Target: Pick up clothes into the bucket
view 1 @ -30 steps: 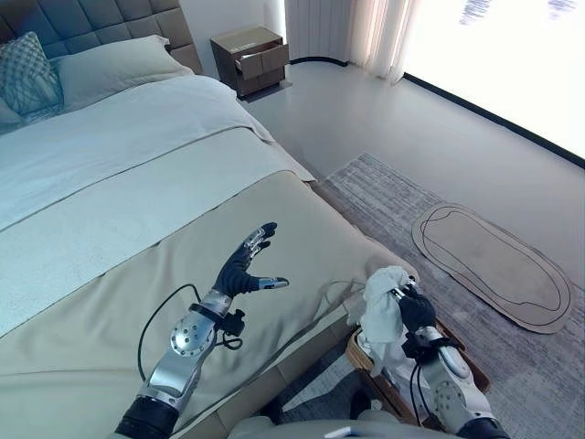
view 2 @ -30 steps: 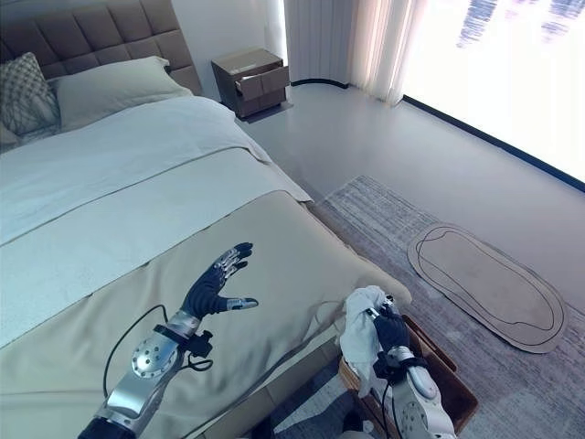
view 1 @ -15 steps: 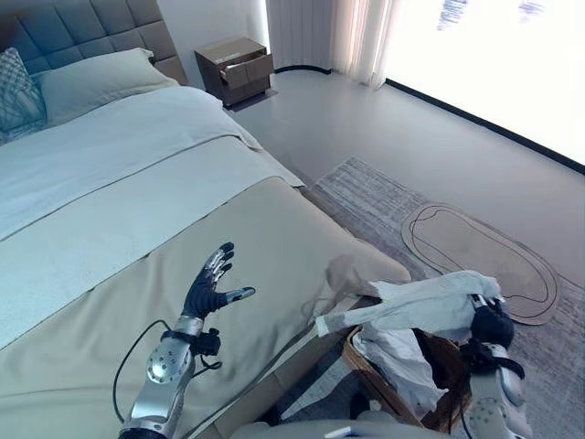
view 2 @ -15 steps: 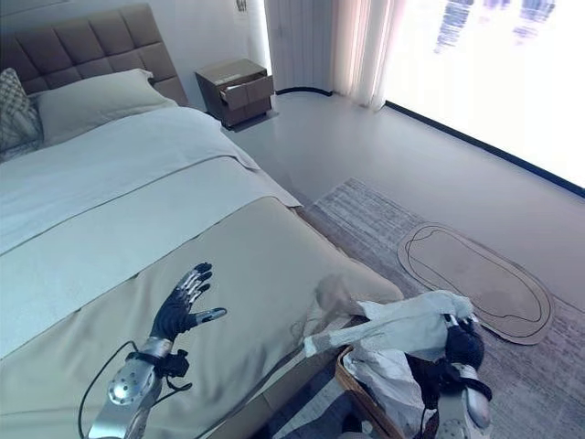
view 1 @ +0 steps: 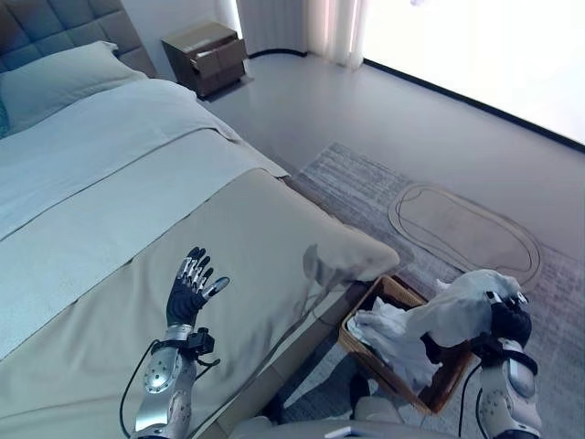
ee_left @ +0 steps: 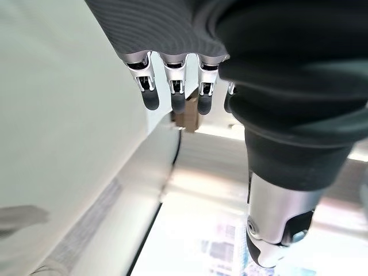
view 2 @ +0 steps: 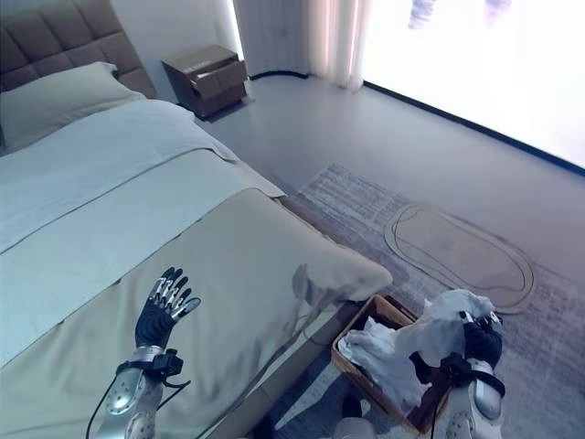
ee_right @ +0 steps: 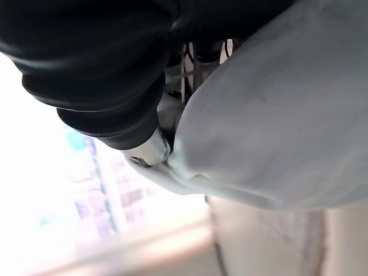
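A white garment (view 1: 457, 309) hangs from my right hand (view 1: 508, 322), which is shut on its upper end above the brown wicker basket (view 1: 360, 315) on the rug beside the bed. The cloth trails down into the basket, where more white clothes (view 1: 393, 337) lie. In the right wrist view the white garment (ee_right: 276, 126) is pinched against the thumb (ee_right: 150, 150). My left hand (view 1: 190, 291) is raised over the tan bedspread with straight, spread fingers (ee_left: 175, 95) and holds nothing.
The bed (view 1: 137, 201) with tan cover and pale sheets takes up the left. A grey rug (view 1: 366, 192) with an oval mat (view 1: 462, 230) lies to the right. A brown nightstand (view 1: 203, 57) stands at the back by the curtains.
The whole view has shifted as the camera moved. My right hand carried the white garment off the bed corner and moved it sideways over the basket. The left hand stayed open above the bed.
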Motion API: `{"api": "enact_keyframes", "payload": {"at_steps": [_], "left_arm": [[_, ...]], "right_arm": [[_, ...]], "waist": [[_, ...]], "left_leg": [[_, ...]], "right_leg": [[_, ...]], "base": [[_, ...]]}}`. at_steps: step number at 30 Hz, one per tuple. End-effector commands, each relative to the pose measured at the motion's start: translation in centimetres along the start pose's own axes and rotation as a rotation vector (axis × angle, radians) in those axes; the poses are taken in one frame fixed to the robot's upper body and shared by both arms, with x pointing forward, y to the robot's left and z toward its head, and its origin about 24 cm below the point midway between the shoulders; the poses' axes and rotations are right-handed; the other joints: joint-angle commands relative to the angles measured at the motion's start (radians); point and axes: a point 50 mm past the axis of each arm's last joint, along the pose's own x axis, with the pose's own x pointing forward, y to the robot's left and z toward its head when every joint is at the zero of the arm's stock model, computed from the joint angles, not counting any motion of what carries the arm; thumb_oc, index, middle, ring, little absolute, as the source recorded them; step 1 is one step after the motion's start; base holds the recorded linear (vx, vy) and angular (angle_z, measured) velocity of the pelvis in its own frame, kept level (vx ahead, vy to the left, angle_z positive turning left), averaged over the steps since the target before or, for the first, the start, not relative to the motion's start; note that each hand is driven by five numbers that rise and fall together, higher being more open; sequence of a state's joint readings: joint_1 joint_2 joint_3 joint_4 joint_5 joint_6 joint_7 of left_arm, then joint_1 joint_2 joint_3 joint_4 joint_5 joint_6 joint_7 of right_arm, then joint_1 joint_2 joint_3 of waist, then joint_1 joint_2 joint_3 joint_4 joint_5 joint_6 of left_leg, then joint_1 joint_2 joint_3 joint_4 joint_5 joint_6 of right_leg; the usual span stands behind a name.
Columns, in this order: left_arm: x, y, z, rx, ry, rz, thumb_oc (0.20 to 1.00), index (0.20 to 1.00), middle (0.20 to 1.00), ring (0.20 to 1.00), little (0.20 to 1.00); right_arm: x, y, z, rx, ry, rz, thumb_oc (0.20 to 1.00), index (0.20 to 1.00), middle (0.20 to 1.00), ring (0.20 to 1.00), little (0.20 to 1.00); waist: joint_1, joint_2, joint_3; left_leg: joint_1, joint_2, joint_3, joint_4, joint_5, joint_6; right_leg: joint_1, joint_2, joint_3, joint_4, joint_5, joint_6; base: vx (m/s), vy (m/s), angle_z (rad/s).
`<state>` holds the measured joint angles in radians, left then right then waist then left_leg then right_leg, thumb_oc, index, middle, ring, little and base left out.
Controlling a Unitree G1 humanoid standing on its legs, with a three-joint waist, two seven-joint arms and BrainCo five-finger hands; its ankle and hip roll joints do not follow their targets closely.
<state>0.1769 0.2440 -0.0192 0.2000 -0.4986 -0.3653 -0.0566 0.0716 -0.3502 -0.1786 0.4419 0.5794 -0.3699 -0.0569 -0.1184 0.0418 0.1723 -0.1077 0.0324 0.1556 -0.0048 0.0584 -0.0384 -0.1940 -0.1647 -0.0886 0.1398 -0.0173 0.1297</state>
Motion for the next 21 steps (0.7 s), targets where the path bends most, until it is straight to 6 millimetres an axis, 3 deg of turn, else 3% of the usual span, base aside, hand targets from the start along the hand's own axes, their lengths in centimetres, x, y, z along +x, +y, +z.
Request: {"api": "enact_keyframes", "payload": {"at_steps": [1, 10, 20, 21], "left_arm": [[1.7, -0.1, 3.5, -0.017, -0.197, -0.006, 1.000, 1.000, 1.000, 1.000, 1.000], [3.2, -1.7, 7.3, -0.003, -0.370, -0.039, 1.000, 1.000, 1.000, 1.000, 1.000], [3.6, -3.7, 10.0, -0.062, -0.495, -0.073, 1.000, 1.000, 1.000, 1.000, 1.000], [3.6, -4.0, 10.3, -0.075, -0.509, -0.081, 1.000, 1.000, 1.000, 1.000, 1.000]], "right_arm": [[3.1, 3.6, 4.3, -0.036, -0.201, 0.091, 0.200, 0.200, 0.200, 0.200, 0.200], [5.6, 6.6, 7.2, -0.153, -0.306, 0.103, 0.200, 0.200, 0.200, 0.200, 0.200], [8.1, 6.9, 9.8, -0.172, -0.359, 0.000, 0.200, 0.200, 0.200, 0.200, 0.200], [8.5, 6.7, 10.3, -0.149, -0.370, -0.035, 0.200, 0.200, 0.200, 0.200, 0.200]], "waist": [[0.019, -0.051, 0.096], [0.024, -0.051, 0.197], [0.033, -0.013, 0.246], [0.034, -0.001, 0.258]], "left_leg": [[-0.075, 0.012, -0.035, 0.243, -0.161, 0.022], [-0.309, 0.032, -0.037, 0.484, -0.233, 0.024], [-0.626, 0.049, -0.036, 0.763, -0.313, 0.032], [-0.665, 0.048, -0.047, 0.815, -0.360, 0.028]], "right_leg": [[-0.058, -0.066, 0.010, 0.066, 0.065, 0.036], [-0.285, -0.063, 0.039, 0.284, 0.005, 0.001], [-0.591, -0.036, 0.087, 0.528, -0.064, -0.029], [-0.636, -0.034, 0.094, 0.589, -0.108, -0.027]], "base": [[-0.14, -0.037, -0.28], [-0.14, -0.047, -0.04], [-0.10, -0.006, -0.05], [-0.06, 0.013, -0.04]]}}
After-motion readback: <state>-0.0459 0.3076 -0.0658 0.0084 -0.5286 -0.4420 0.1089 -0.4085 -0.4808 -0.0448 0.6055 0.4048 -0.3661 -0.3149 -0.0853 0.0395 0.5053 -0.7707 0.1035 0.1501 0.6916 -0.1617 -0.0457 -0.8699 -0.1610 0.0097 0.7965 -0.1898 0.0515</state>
